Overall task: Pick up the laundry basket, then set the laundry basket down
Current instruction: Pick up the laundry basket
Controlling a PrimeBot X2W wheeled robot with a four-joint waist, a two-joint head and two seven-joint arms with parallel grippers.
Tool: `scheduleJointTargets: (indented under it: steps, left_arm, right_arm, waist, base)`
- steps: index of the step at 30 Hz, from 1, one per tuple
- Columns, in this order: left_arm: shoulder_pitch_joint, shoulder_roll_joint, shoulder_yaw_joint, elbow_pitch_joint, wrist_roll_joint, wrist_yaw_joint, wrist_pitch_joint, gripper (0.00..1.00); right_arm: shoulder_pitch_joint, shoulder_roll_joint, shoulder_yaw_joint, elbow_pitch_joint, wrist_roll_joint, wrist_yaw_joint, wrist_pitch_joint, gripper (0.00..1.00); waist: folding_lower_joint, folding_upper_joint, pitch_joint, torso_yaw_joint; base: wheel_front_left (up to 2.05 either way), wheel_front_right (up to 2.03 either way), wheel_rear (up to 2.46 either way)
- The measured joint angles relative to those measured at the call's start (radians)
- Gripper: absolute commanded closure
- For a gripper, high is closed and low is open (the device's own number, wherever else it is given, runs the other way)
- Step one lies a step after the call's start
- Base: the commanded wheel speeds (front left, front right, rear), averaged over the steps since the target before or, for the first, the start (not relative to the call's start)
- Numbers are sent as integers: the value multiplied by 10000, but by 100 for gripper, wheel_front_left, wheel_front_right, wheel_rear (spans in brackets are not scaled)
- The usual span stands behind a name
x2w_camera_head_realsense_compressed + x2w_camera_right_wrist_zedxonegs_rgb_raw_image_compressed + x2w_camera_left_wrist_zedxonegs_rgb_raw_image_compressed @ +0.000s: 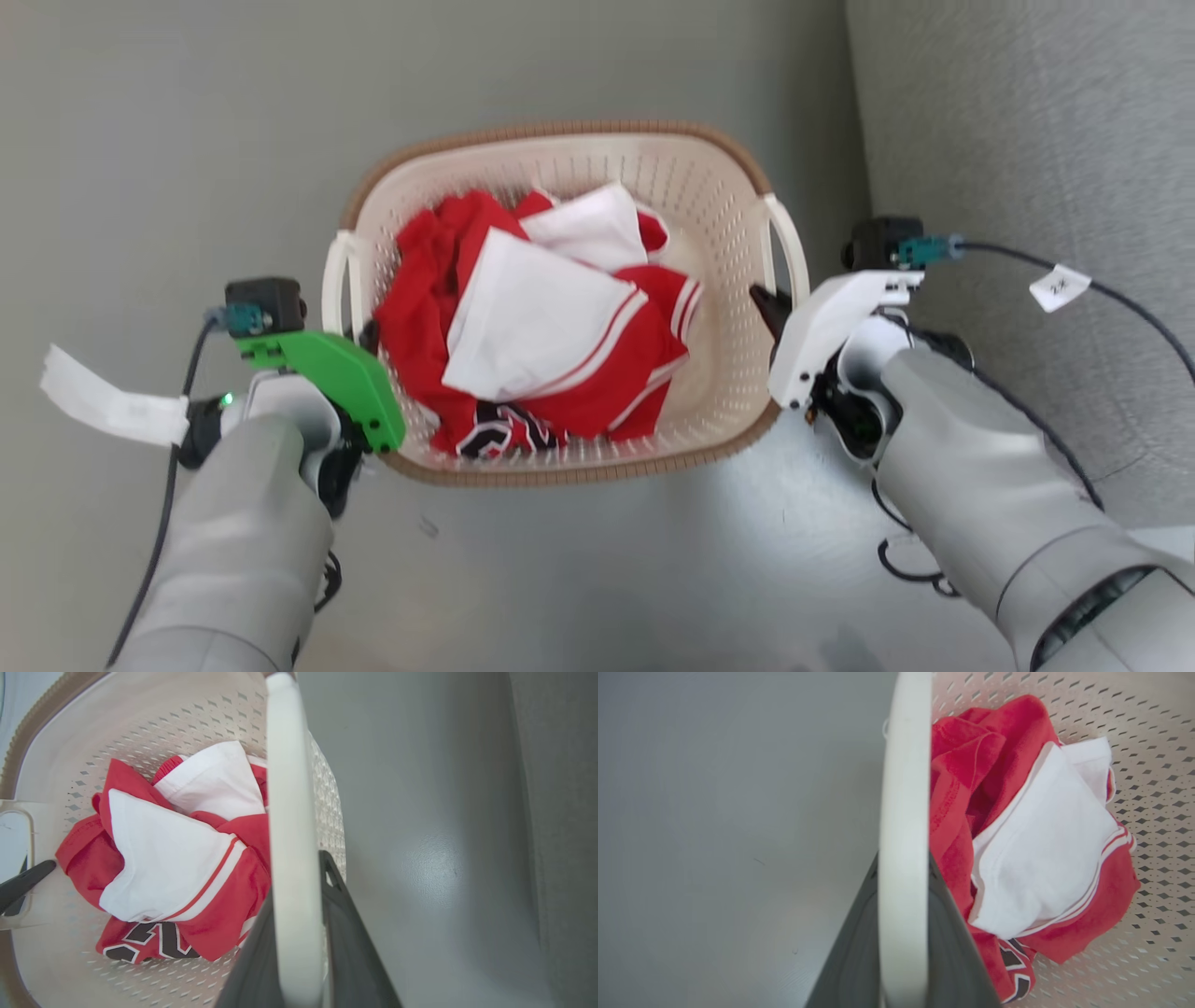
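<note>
Both jaws gripping laundry basket handles, glossy grey floor, textured grey surface beside

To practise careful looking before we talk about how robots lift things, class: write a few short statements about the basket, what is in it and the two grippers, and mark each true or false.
1. The laundry basket holds red and white clothes. True.
2. The left gripper hovers above the clothes, clear of any handle. False: its fingers stand either side of the basket's white left handle.
3. The right gripper has the white right handle between its fingers. True.
4. The basket's rim is blue. False: it is brown.
</note>
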Motion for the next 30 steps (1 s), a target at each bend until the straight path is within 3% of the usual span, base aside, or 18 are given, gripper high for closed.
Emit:
scheduleJointTargets:
  steps: [30]
  left_arm:
    - [2602, -192, -539, 594, -811, -13, 1283, 100]
  right_arm:
    - [2649, 58, 880, 228, 1179, 67, 1885, 100]
  waist:
    - [0, 0, -4088, -44]
  base:
    - [0, 0, 0]
